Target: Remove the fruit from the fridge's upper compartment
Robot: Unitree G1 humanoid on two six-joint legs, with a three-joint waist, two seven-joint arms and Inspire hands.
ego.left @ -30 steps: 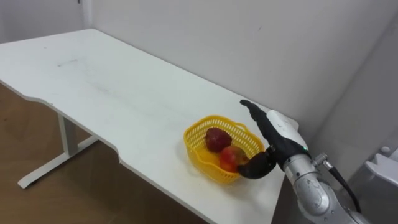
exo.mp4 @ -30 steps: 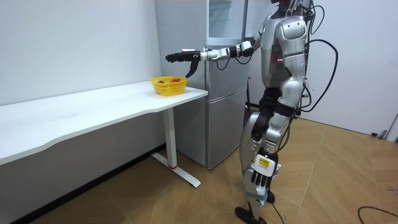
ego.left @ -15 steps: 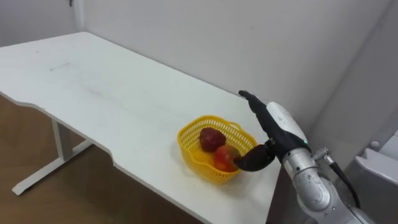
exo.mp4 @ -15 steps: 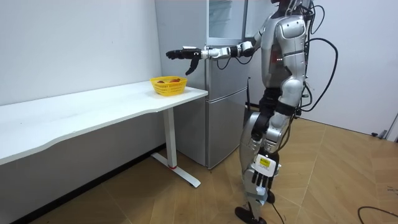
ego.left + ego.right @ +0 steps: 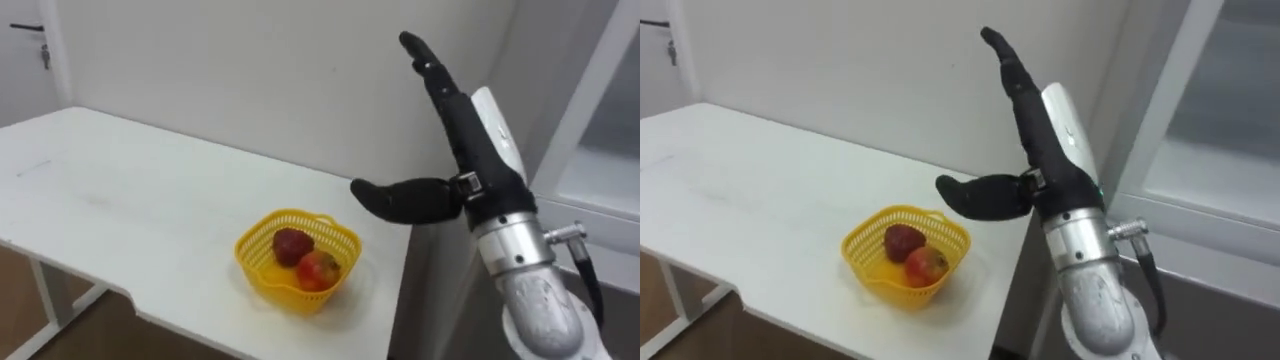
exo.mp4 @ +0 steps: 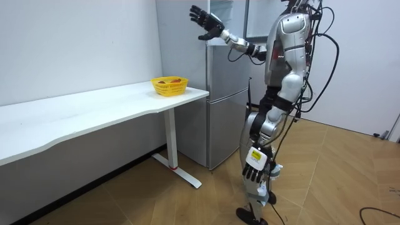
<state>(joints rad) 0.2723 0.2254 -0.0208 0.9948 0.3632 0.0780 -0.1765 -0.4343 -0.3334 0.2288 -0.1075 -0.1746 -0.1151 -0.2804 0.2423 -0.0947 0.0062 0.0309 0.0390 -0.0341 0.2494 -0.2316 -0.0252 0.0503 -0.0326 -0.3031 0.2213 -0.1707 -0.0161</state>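
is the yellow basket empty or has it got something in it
Not empty: the yellow basket on the white table holds two reddish fruits.

Right hand, fingers straight, in free air above table's right end. Basket sits well below. Wall close behind, fridge just right. Leftward tabletop bare.

Right hand and forearm of a silver-grey humanoid
Black fingers and thumb under a white back shell; polished silver wrist and rounded forearm, a black cable looping off it
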